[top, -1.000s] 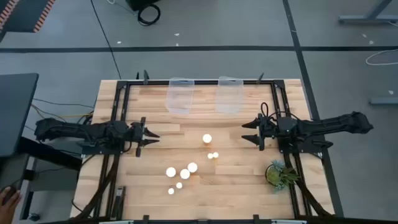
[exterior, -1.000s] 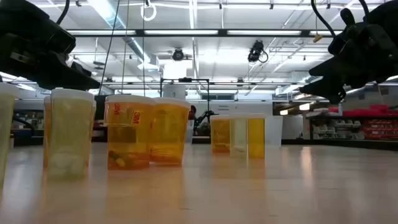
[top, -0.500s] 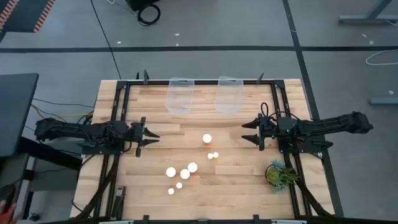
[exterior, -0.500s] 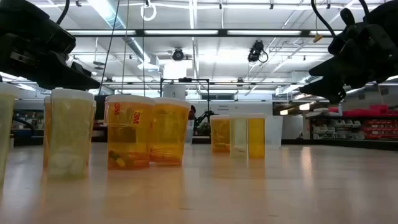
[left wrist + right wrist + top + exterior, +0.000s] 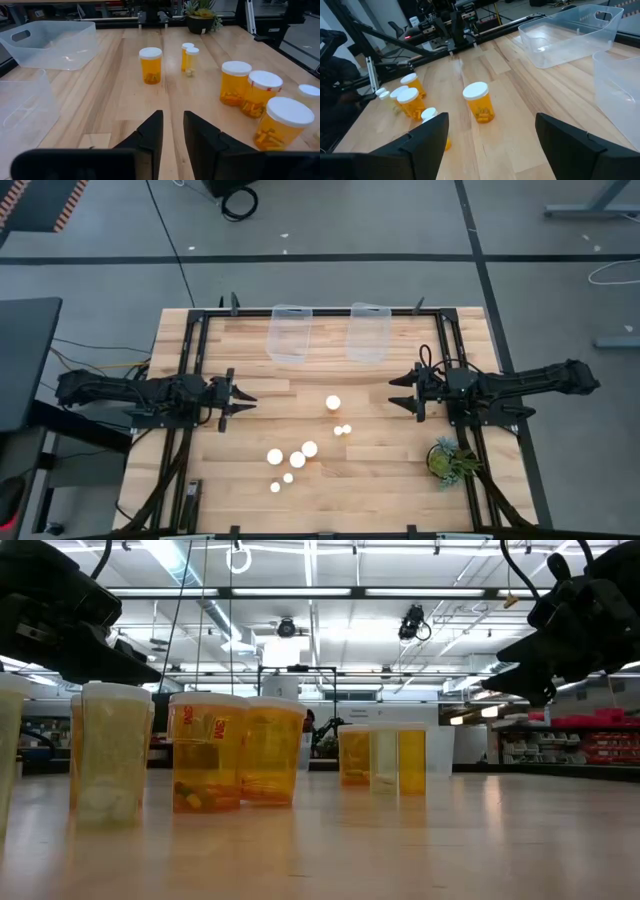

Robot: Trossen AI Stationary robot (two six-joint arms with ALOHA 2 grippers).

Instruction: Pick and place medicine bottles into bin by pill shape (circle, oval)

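Nothing moved; left end effector (image 5: pixel 243 398) narrowly open, right end effector (image 5: pixel 398 394) wide, both apparently empty.

**Both arms low and level, tools facing inward**

The left arm reaches in from the left edge, its left tool (image 5: pixel 243 399) with fingers (image 5: pixel 150 135) nearly together, a narrow gap between, gripping nothing. Opposite, the right tool (image 5: pixel 397 393) holds its fingers (image 5: pixel 427 137) spread wide, empty.
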